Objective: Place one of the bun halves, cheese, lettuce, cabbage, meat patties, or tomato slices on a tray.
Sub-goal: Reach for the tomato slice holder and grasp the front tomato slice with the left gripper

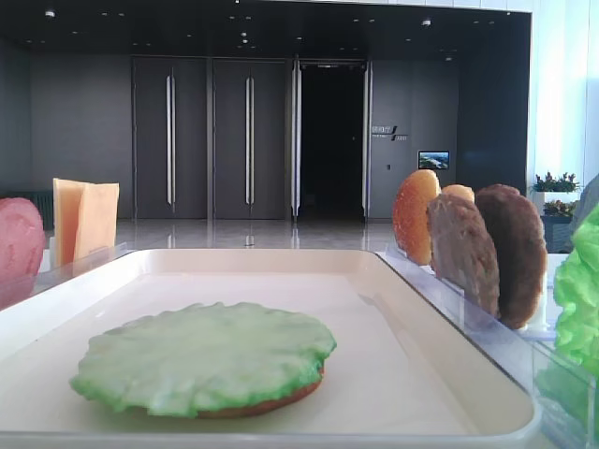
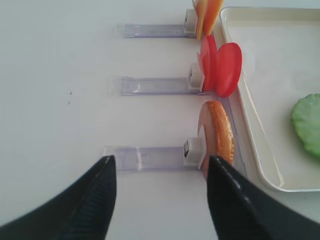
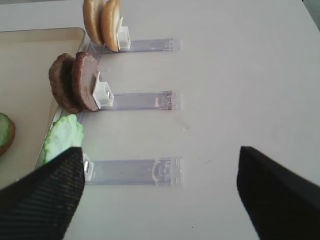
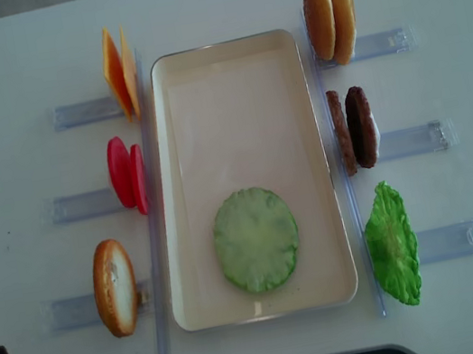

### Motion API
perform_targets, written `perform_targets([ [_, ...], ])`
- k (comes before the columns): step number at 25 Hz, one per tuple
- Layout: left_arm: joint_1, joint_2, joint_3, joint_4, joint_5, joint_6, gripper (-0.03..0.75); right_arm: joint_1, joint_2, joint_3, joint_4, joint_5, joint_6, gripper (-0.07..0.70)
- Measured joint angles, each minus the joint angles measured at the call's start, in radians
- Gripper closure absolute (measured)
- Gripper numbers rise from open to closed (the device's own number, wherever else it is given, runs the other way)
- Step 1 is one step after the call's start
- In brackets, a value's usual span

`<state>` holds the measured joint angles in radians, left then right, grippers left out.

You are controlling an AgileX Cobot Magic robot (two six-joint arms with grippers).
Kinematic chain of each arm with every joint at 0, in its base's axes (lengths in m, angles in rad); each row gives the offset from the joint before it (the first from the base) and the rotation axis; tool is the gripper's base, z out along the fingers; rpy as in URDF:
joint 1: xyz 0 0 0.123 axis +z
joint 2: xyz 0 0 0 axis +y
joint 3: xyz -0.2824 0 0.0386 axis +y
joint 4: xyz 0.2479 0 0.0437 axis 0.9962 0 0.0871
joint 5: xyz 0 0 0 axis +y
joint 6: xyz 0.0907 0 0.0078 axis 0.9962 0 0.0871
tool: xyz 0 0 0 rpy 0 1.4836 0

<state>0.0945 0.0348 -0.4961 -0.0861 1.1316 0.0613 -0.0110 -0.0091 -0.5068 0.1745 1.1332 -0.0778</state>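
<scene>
On the table: the tray point(image 4: 226, 64) lay lengthwise down the middle, flanked on each side by three clear holders point(image 4: 432, 245) set crosswise to it.
Left side: the cheese point(image 4: 119, 83) stood on edge at the far end, the tomato slices point(image 4: 126, 173) in the middle holder, and a single bun half point(image 4: 114, 287) at the near end.
Right side: two bun halves point(image 4: 330, 20) stood at the far end, the meat patties point(image 4: 354, 129) in the middle, and a bright green lettuce leaf point(image 4: 391, 244) at the near end.
On the tray: a pale green cabbage round point(image 4: 256, 239) lay flat toward the near end, with a brown edge showing beneath it in the low view.
Orientation: every disc in the holders stood upright on its rim, flat faces turned along the tray's long side.
Left gripper point(image 2: 161, 192): fingers part open, gripping nothing, poised short of the near holder; the single bun half stood just beyond the gap, close to the right-hand finger point(image 2: 235, 210).
Right gripper point(image 3: 160, 192): fingers wide apart and empty, short of the near right holder; the lettuce sat by its left-hand finger point(image 3: 47, 200), patties and buns farther on.
In the way: the tray's raised rim ran just beside the standing pieces.
</scene>
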Motion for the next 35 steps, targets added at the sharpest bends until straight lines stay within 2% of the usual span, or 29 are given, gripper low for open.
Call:
perform_targets([
  [3, 0.0, 0.054, -0.042, 0.002, 0.01, -0.012, 0.244, 0.0, 0.0, 0.0, 0.0, 0.0, 0.0, 0.043],
  [12, 0.0, 0.358, -0.283, 0.086, 0.117, -0.038, 0.239, 0.0, 0.0, 0.0, 0.001, 0.0, -0.001, 0.043],
  [25, 0.0, 0.906, -0.575, 0.139, 0.121, -0.119, 0.238, 0.0, 0.0, 0.0, 0.001, -0.001, -0.001, 0.043],
  [35, 0.0, 1.188, -0.703, 0.196, 0.115, -0.154, 0.238, 0.0, 0.0, 0.0, 0.001, -0.001, -0.001, 0.043],
])
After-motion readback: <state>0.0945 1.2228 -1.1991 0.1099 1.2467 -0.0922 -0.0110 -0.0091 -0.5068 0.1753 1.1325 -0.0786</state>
